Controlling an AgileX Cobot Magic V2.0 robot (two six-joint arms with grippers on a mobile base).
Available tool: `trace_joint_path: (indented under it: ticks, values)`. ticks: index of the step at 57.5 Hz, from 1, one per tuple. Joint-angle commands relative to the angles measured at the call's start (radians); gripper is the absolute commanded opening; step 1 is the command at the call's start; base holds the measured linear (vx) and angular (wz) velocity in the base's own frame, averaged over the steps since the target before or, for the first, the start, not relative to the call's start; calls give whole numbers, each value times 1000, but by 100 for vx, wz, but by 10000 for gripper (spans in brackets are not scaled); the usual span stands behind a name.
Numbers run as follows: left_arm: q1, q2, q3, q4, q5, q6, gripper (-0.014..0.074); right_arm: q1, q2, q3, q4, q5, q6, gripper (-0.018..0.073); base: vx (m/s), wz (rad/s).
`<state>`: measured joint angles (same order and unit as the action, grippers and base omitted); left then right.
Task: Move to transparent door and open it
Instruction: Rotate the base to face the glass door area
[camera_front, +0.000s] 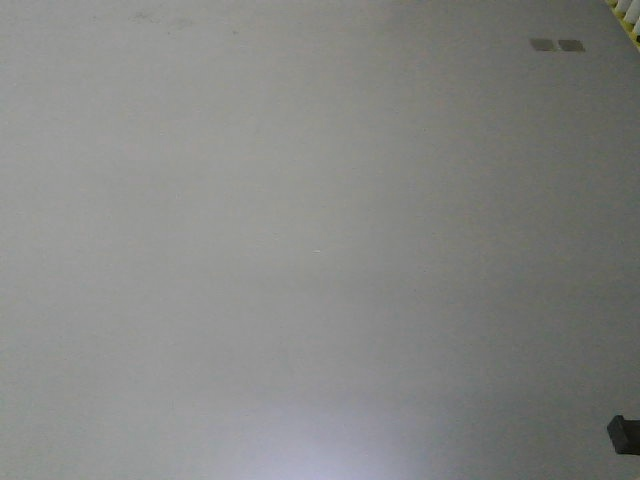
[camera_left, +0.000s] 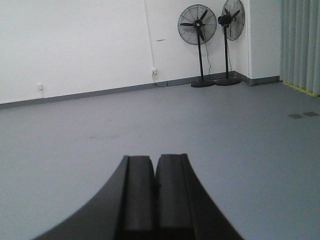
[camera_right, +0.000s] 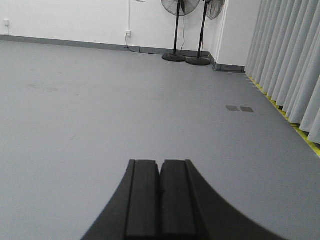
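The black curved-sided left gripper (camera_left: 155, 159) and the matching right gripper (camera_right: 160, 162) each reach from 6 toward 12 o'clock, flat pads pressed together.

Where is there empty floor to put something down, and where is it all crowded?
The smooth grey floor is bare from the white wall across to the pale pleated curtains, apart from two small grey floor plates. The far corner is crowded: two black pedestal fans stand there with cords.

Even, soft indoor light – front view hazy, pale glare low on the floor (camera_front: 320, 455)
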<state>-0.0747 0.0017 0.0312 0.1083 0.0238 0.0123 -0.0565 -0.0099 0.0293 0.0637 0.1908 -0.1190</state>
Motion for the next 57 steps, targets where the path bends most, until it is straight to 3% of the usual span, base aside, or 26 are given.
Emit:
trace_joint_path:
  ticks: [1,30,57]
  values:
    - [-5,21,13,-10,-80,-3,-6,-5,-5,4,-1,-82,-6,-6,3,1]
    - [-5,21,13,-10,-80,-3,-6,-5,-5,4,-1,-82,-6,-6,12,8]
    - [-5,21,13,-10,-80,-3,-6,-5,-5,4,-1,-83,-6,-6,29,2]
